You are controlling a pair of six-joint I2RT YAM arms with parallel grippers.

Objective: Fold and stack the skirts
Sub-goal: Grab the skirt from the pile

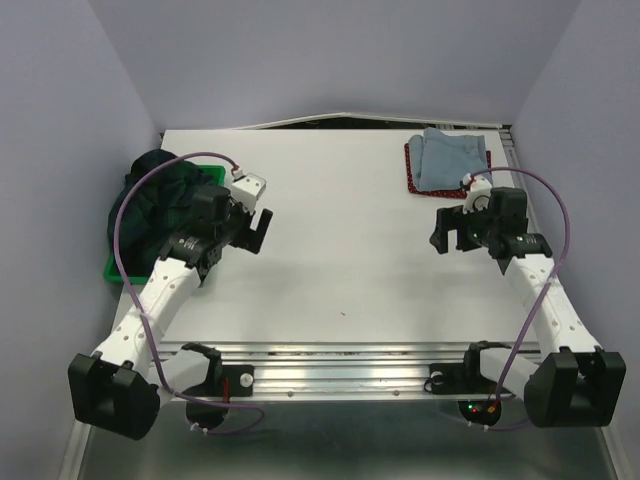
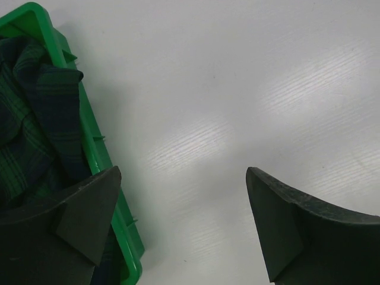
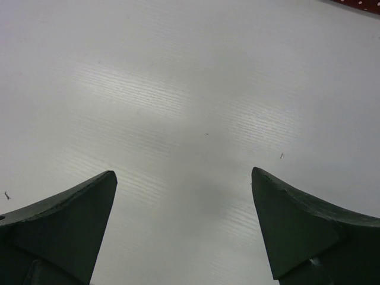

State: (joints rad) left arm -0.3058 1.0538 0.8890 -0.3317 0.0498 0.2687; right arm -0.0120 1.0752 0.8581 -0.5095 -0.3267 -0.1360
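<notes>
**Skirts: three, all on your desk (image 1: 340, 270).**
1. Plaid skirt (image 1: 155, 195): one, unfolded. It is heaped in the tray (image 1: 113, 268) at the desk's left edge, and cloth spills past the tray's far end. Your left wrist view shows its folds (image 2: 35, 119) lying against the inside of the tray wall (image 2: 95, 142).
2. Denim skirt (image 1: 450, 155): one, folded. It lies at the far right corner, on top of item 3.
3. Red skirt (image 1: 412, 178): one, flat under the denim. Its dotted border shows along the left and near sides. A sliver of it (image 3: 363, 5) sits in the top right corner of your right wrist view.

**Tray: one, green.**

**Tools: two, both released and holding nothing.**
- Left tool (image 1: 262, 228): jaws spread wide over bare desk, just right of the tray. In the wrist view (image 2: 182, 170) one finger crosses the tray wall.
- Right tool (image 1: 447, 230): jaws spread wide (image 3: 183, 172) over bare desk. It is just on the near side of the two-skirt stack and not touching it.

**Edges and room.**
- The tray sits hard against the left edge.
- The stack sits close to the far and right edges.
- You have bare desk across the whole middle between the two tools, reaching down to the near edge.
</notes>
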